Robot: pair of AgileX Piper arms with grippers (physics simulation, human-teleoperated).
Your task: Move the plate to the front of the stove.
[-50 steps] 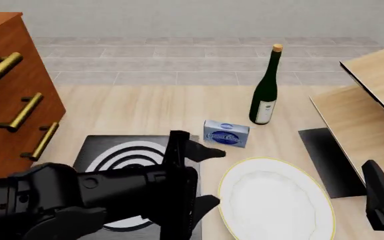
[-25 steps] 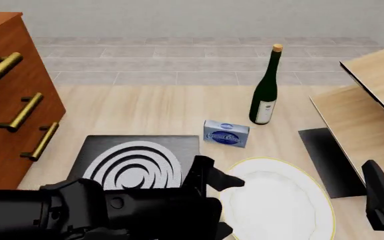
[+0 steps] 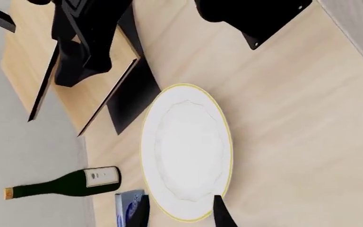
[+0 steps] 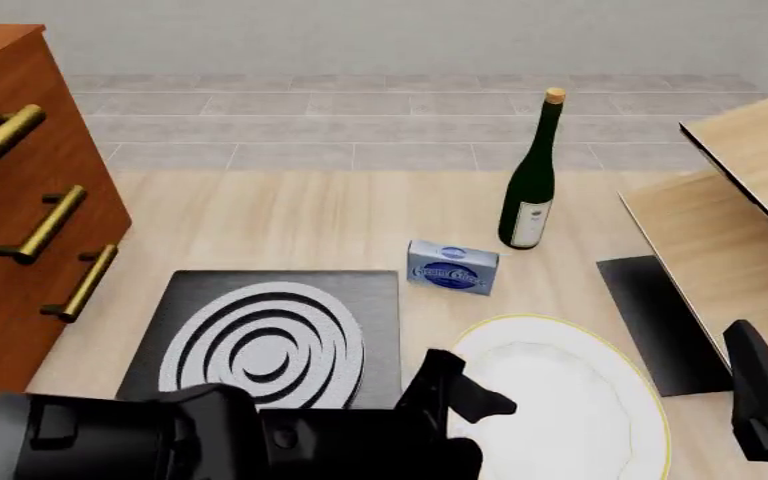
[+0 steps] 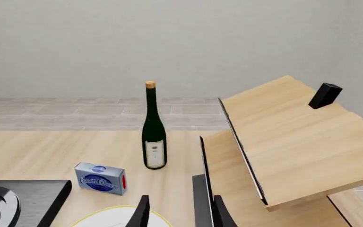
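The plate (image 4: 564, 405) lay flat on the worktop (image 4: 304, 220), just to the right of the stove (image 4: 271, 335) and near its front corner. The left end effector (image 3: 180, 213) was spread, its fingers (image 3: 222, 215) straddling the plate's near rim. The right end effector (image 5: 178, 213), also spread, hung off to the plate's right, apart from it.
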